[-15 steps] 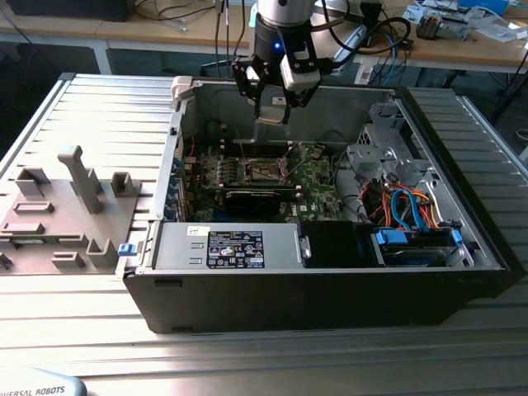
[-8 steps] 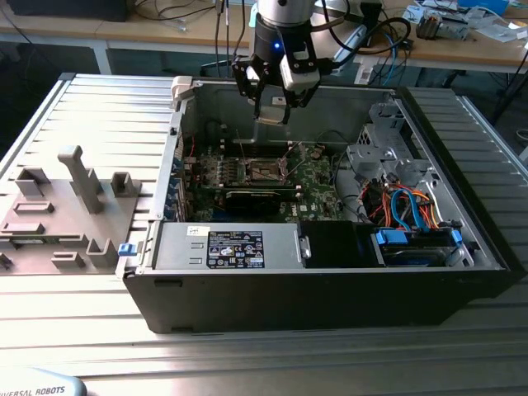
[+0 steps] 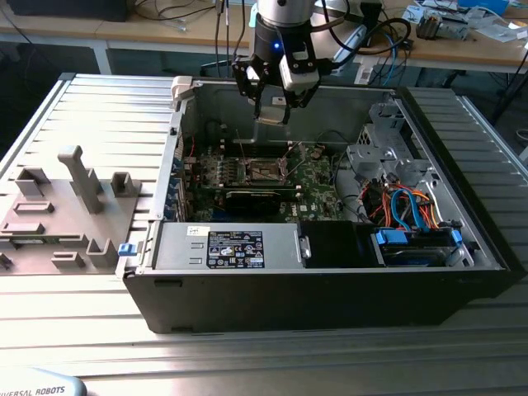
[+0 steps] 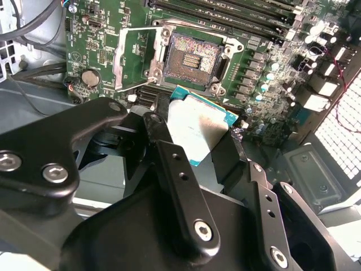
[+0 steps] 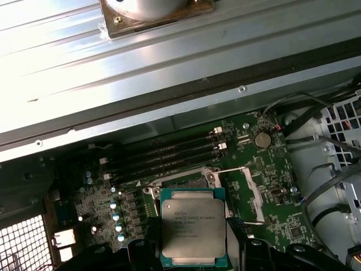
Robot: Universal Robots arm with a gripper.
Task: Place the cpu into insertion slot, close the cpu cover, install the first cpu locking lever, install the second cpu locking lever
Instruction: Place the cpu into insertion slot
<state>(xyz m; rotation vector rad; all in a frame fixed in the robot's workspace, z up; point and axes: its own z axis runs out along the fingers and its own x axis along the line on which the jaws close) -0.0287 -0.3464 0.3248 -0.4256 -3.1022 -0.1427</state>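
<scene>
My gripper (image 3: pixel 272 106) hangs over the open computer case, shut on the cpu (image 3: pixel 271 116), a flat square chip with a silver-grey top. In both wrist views the cpu (image 4: pixel 197 127) (image 5: pixel 193 226) sits between the black fingers (image 4: pixel 169 164), held well above the green board. The insertion slot (image 4: pixel 192 59) (image 5: pixel 186 182) lies open below and slightly ahead of the chip, dark with a silvery rim, and shows in the exterior view as well (image 3: pixel 266 171). The cpu cover (image 4: pixel 130 56) (image 5: pixel 251 195) is flipped open to one side of the slot.
A long black expansion card (image 3: pixel 260 198) lies just in front of the socket. A power supply (image 3: pixel 231 247) fills the case's front. Coloured cables (image 3: pixel 408 206) and a drive cage (image 3: pixel 379 148) sit at the exterior view's right. A grey fixture plate (image 3: pixel 58 214) lies outside at the left.
</scene>
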